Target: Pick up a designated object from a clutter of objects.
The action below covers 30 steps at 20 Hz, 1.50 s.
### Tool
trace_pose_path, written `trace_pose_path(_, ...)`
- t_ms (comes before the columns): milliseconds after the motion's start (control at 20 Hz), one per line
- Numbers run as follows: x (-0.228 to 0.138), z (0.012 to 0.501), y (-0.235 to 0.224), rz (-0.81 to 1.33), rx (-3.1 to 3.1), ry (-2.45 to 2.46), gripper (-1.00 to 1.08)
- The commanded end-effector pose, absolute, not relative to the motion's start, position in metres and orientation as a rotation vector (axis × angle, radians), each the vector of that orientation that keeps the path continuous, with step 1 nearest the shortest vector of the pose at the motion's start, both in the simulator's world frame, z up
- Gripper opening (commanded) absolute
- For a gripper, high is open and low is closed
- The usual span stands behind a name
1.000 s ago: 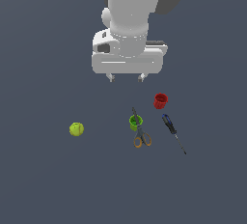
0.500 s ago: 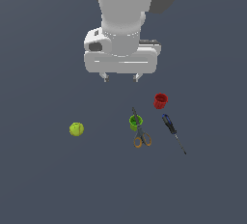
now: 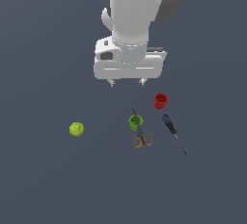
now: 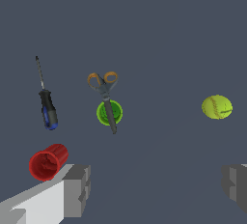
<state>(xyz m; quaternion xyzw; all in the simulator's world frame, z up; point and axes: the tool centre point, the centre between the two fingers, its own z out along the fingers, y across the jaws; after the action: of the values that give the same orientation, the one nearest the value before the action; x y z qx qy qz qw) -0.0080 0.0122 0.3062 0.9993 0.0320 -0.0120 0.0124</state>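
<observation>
1. Above the dark surface [image 3: 43, 184], the claw [image 3: 127, 82] hangs with its fingers [image 4: 77, 190] spread wide, holding nothing.
2. The red cup [image 3: 160, 101] stands upright, apart from the claw, toward the exterior view's right.
3. The green cup [image 3: 136, 122] stands upright near the red cup, with the blades of the orange-handled scissors [image 3: 140, 132] across its mouth.
4. The screwdriver [image 3: 172, 132] lies just beside the scissors, not touching.
5. The yellow-green ball [image 3: 76, 129] sits well apart, toward the exterior view's left.
</observation>
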Motion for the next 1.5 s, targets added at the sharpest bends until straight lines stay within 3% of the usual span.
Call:
trace_pose_path(0, -0.009, 0.294, 0.024, -0.037, 3.110, 0.154, 1.00)
trace_pose_path(450, -0.029, 0.226, 0.088, -0.026, 3.070, 0.469, 1.00)
trace_pose_path(950, -0.085, 0.144, 0.168, -0.010, 2.985, 0.898, 1.00)
trace_pose_path(1450, -0.132, 0.103, 0.206, -0.001, 2.920, 1.149, 1.00)
